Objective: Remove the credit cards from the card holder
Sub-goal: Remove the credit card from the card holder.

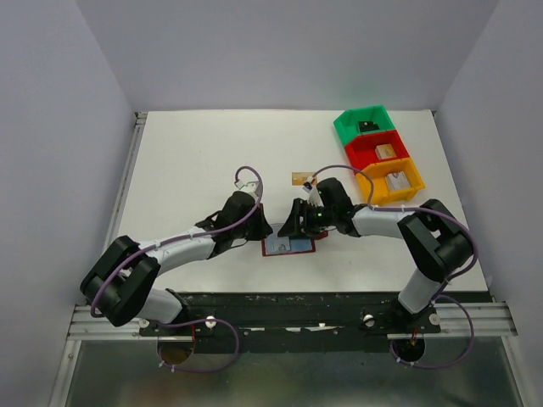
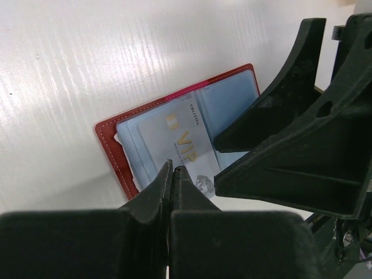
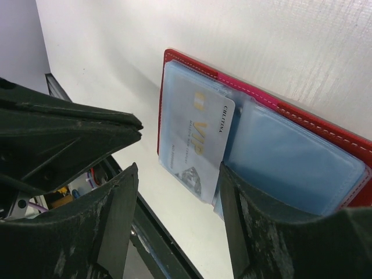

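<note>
The dark red card holder [image 1: 290, 247] lies open on the table between my two arms, its light blue sleeves facing up [image 3: 296, 157]. A silver-grey credit card [image 2: 180, 139] marked VIP sticks partway out of the left sleeve [image 3: 197, 131]. My left gripper [image 2: 174, 168] is shut with nothing between its fingers, its tips at the card's near edge over the holder. My right gripper [image 3: 177, 203] stands open around the card's protruding end, one finger [image 3: 232, 215] beside the card's edge. A gold-tan card [image 1: 301, 179] lies loose on the table behind the right gripper [image 1: 293, 222].
Green [image 1: 365, 125], red [image 1: 379, 151] and orange [image 1: 392, 180] bins with small items stand in a row at the back right. The table's near edge and the black rail [image 1: 288, 301] run just below the holder. The two grippers sit close together.
</note>
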Controlling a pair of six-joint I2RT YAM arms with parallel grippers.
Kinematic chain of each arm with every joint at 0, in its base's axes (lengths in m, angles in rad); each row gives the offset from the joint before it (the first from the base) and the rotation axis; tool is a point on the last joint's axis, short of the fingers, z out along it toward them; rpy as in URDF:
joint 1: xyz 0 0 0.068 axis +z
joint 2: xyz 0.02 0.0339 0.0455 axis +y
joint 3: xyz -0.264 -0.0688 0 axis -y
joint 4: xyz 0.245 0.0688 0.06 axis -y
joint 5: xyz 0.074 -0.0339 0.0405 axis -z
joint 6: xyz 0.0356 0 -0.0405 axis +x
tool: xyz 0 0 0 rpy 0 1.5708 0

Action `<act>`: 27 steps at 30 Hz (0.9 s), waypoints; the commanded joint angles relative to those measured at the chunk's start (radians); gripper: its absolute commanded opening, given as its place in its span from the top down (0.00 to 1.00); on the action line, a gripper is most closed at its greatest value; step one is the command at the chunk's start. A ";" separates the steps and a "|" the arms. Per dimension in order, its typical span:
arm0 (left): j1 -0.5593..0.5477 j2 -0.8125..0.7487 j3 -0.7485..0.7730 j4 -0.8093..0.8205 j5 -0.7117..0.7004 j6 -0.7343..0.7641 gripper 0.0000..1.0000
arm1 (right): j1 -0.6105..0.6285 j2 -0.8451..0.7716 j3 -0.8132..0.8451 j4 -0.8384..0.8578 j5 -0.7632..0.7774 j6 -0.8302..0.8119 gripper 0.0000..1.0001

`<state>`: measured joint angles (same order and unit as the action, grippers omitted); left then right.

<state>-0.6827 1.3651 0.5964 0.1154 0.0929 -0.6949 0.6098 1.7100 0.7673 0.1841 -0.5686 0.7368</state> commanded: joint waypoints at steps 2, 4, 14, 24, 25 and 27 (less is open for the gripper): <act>-0.003 0.049 0.028 0.012 0.013 0.014 1.00 | 0.005 0.025 -0.008 -0.002 0.019 -0.010 0.35; -0.005 0.058 0.028 0.006 0.004 0.011 1.00 | 0.005 0.034 -0.008 0.005 0.013 -0.008 0.35; -0.003 0.104 0.025 -0.003 -0.005 -0.002 1.00 | 0.005 0.053 -0.028 0.093 -0.040 0.030 0.37; -0.003 0.118 0.019 -0.011 -0.012 -0.006 1.00 | 0.004 0.042 -0.054 0.163 -0.070 0.058 0.48; -0.003 0.118 0.017 -0.011 -0.012 -0.006 1.00 | 0.004 0.040 -0.057 0.176 -0.074 0.064 0.50; -0.003 0.118 0.014 -0.011 -0.012 -0.008 1.00 | 0.001 0.045 -0.065 0.201 -0.085 0.075 0.50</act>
<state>-0.6827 1.4658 0.6003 0.1181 0.0933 -0.7006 0.6094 1.7454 0.7231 0.2993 -0.6067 0.7853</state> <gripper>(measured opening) 0.026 0.509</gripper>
